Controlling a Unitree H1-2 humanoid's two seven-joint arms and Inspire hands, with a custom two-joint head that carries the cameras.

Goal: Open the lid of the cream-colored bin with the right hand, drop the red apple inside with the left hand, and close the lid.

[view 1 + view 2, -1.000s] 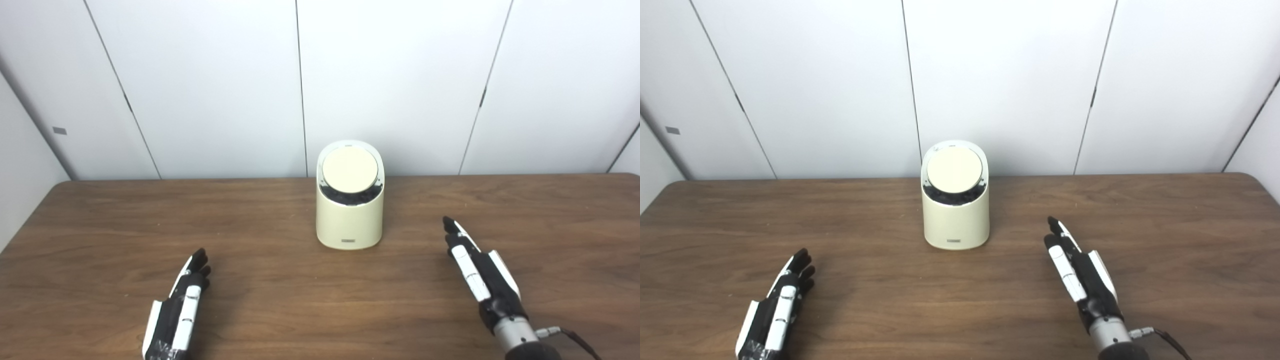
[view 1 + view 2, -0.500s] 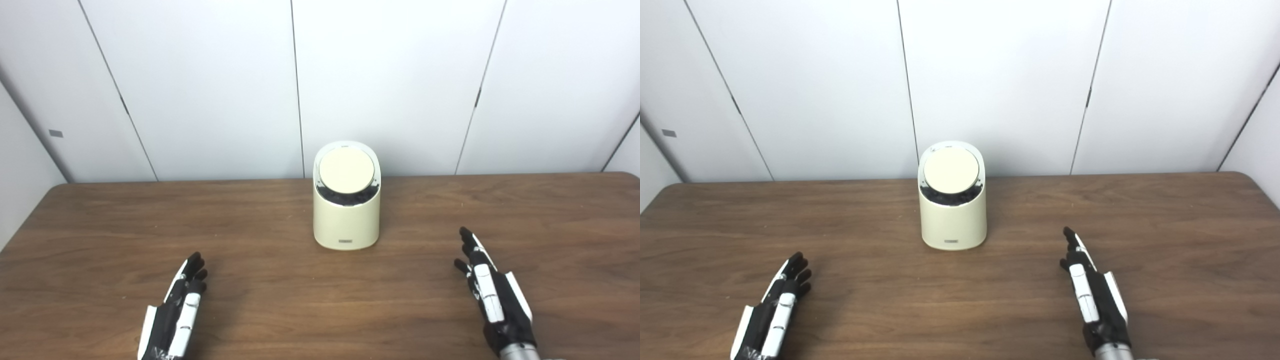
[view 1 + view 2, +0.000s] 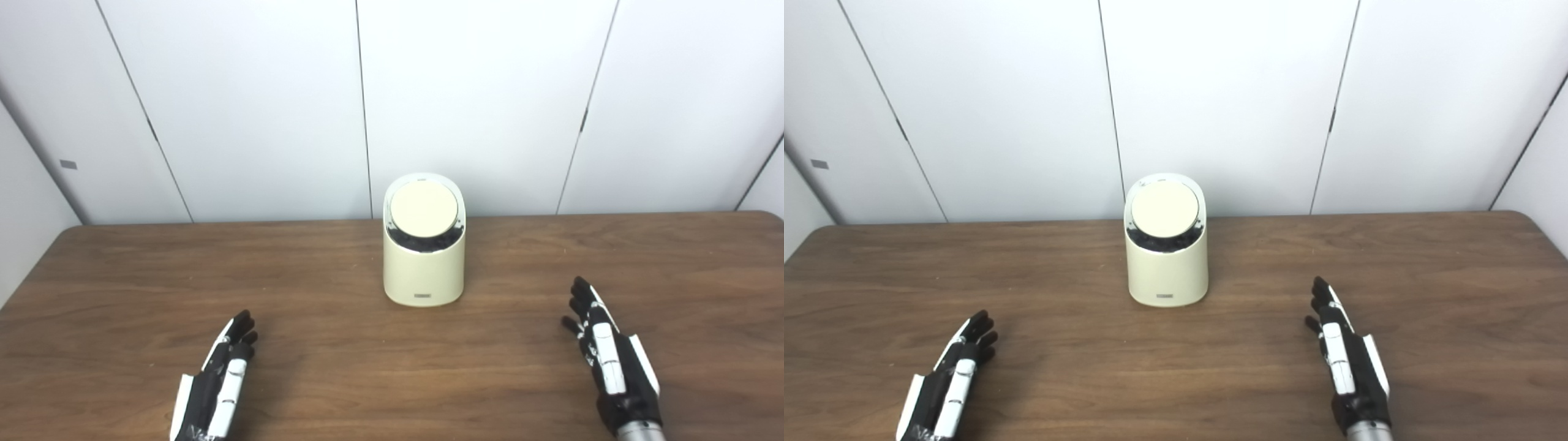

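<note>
the right hand [image 3: 609, 361] lies low over the near right part of the table [image 3: 343, 361], fingers stretched out straight and close together, pointing away toward the far side; it holds nothing. the left hand [image 3: 217, 383] sits at the near left, just as flat, its fingers extended and angled a little to the right, empty too. both hands are well apart from each other and from the bin.

between them and farther back stands the cream-colored bin [image 3: 424, 269], upright near the middle of the brown wooden table, toward its far edge. its round lid [image 3: 424, 209] is tilted to face the cameras and sits within the top rim, with a dark crescent of gap showing along its lower edge. a small label plate [image 3: 423, 296] marks the front of the bin near its base.

no red apple shows anywhere on the table in either view.

behind the table runs a white panelled wall [image 3: 478, 98] with thin dark seams.
</note>
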